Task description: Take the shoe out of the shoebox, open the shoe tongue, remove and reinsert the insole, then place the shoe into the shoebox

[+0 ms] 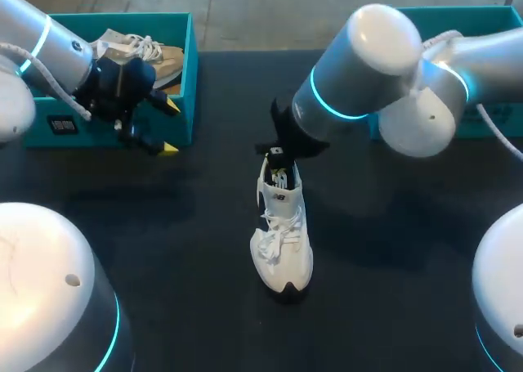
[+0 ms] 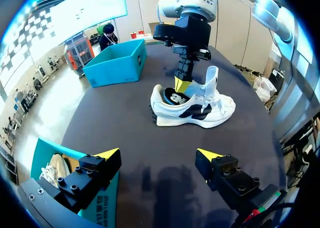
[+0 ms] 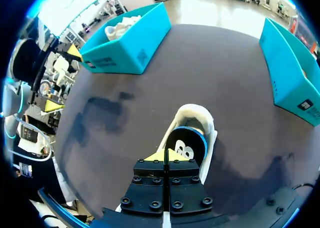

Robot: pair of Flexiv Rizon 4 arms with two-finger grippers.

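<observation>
A white shoe [image 1: 283, 241] with black side marks stands on the dark table, its tongue [image 2: 212, 80] pulled upright. The dark insole [image 3: 186, 145] shows inside its opening. My right gripper [image 1: 278, 154] is shut, its yellow tips [image 3: 165, 156] pressed together and dipped into the opening at the heel end of the insole; I cannot tell if they pinch it. My left gripper [image 1: 170, 128] hangs open beside the front corner of the left teal shoebox [image 1: 189, 78], well apart from the shoe [image 2: 192, 107]. Nothing is between its fingers [image 2: 107, 154].
A beige shoe [image 1: 155, 57] lies in the left teal box [image 3: 130, 52]. A second teal box [image 1: 490, 61] stands at the back right, partly hidden by my right arm. Bare dark tabletop surrounds the white shoe.
</observation>
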